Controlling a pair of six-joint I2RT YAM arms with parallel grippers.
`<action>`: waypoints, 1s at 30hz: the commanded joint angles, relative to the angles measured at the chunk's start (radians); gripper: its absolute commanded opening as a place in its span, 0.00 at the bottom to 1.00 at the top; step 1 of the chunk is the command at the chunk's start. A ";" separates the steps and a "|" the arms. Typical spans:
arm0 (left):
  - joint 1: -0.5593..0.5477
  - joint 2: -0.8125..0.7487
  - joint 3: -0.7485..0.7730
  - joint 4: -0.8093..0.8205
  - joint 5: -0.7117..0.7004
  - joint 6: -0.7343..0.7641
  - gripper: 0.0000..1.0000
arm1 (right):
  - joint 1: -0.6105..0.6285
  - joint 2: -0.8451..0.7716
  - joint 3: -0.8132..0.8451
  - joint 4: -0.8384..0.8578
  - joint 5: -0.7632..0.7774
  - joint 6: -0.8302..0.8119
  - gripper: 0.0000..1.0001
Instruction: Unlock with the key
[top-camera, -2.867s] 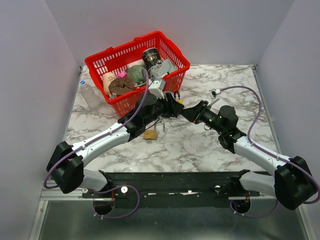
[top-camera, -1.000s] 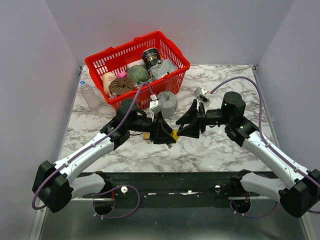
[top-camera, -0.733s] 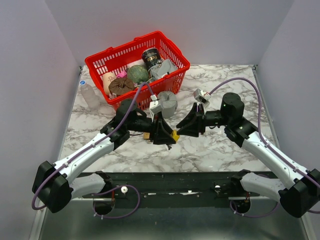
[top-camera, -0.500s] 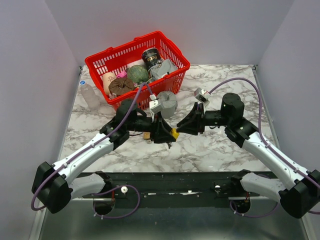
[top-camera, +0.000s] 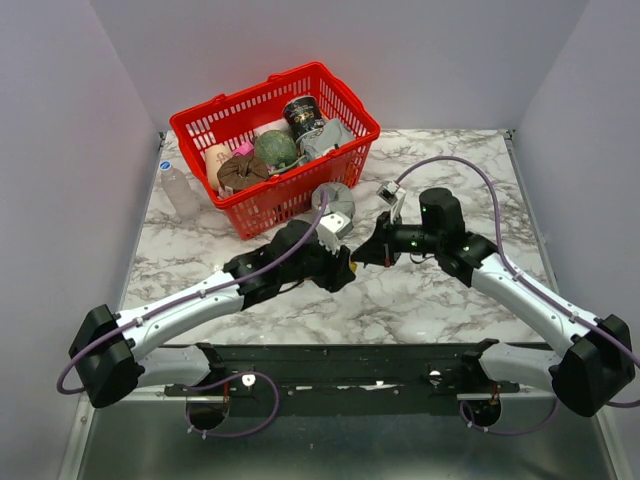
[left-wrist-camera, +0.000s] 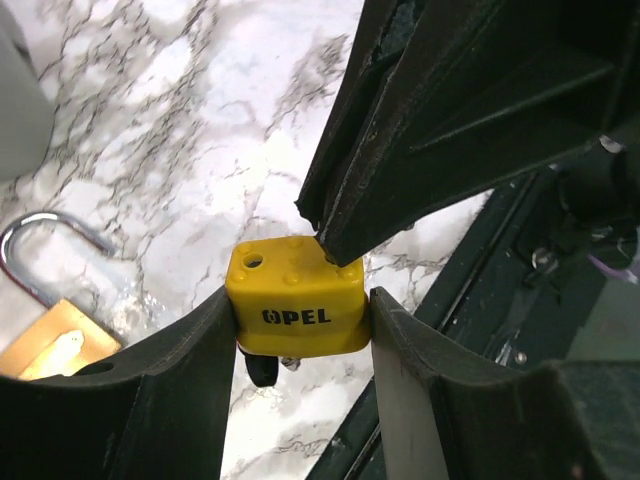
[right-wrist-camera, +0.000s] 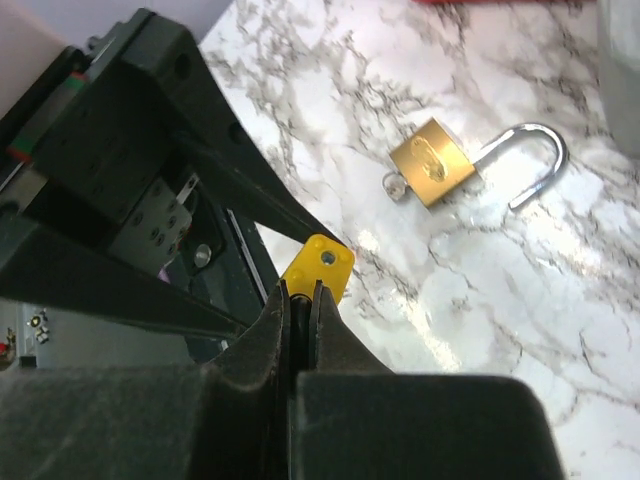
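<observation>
Key (left-wrist-camera: 298, 310): yellow head clamped between the left gripper's (left-wrist-camera: 302, 335) fingers. The right gripper (right-wrist-camera: 299, 292), jaws pinched together, touches its top edge. The padlock (right-wrist-camera: 432, 160) lies apart near the worktop's (top-camera: 420, 300) middle. Step: regripping, probably. Next: align blade with keyhole.

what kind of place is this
Probably a robot lab test cell: plain grey walls box in a marble-patterned table, two arms bolted at its near edge, a red basket of props.
</observation>
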 joint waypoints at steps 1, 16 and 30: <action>-0.079 0.030 0.032 -0.009 -0.251 -0.199 0.00 | 0.001 0.009 -0.047 -0.044 0.106 -0.025 0.08; -0.214 0.173 0.045 -0.066 -0.348 -0.502 0.00 | -0.001 -0.064 -0.167 -0.121 0.668 0.067 0.79; -0.189 0.441 0.198 -0.201 -0.478 -0.541 0.00 | -0.010 -0.247 -0.216 -0.126 0.859 0.102 0.90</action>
